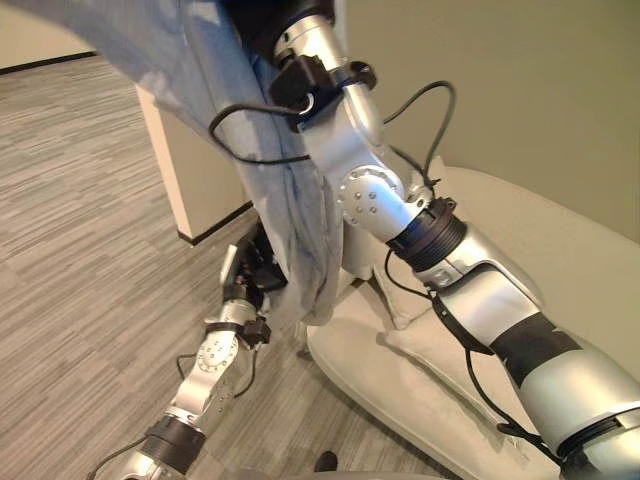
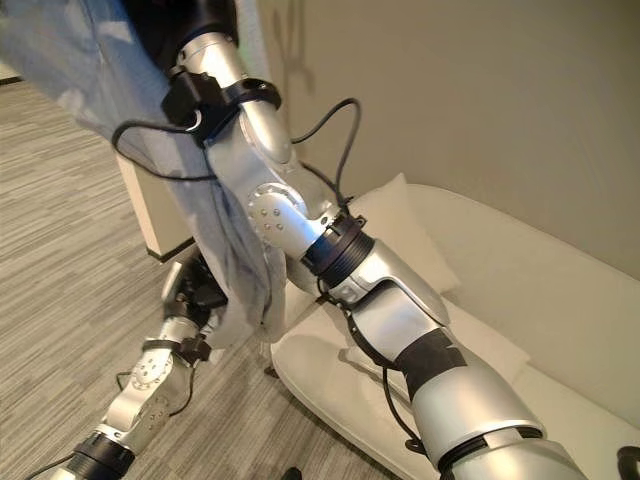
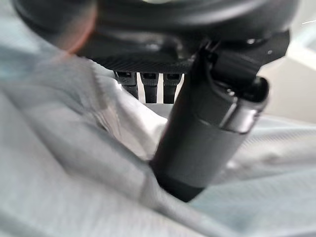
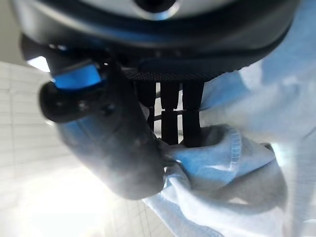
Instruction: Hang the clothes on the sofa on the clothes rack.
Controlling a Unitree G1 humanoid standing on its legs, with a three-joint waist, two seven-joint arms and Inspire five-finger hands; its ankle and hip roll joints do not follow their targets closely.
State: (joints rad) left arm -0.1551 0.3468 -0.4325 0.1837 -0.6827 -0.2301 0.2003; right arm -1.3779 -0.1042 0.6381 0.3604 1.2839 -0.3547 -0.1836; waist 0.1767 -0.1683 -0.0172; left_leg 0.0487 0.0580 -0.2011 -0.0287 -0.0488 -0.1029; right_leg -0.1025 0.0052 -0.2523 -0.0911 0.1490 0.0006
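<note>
- Now, the light blue shirt is up off the sofa, hanging in the air beside it and draping down in long loose folds between the two arms.
- Soft stuff, this: thin woven cloth, light by the look of it, no stiffness at all, so it will sag and swing wherever it is not held. Not fragile, but likely to slide through a loose pinch.
- Best hold, I'd say, is a bunched hem or the collar and shoulder line, where doubled fabric gives the fingers something to bite on and the garment hangs straight for the rack.
- Right hand, high up: its own wrist view shows fingers curled down and the thumb closed against them, with a stitched edge of the shirt bunched tight between. A firm pinch on the cloth.
- Left hand, lower down against the hanging part: thumb and fingers spread wide apart beside the fabric. It is not clamped on the shirt yet.
- Floor below is grey plank; no clothes rack to be seen from here.
</note>
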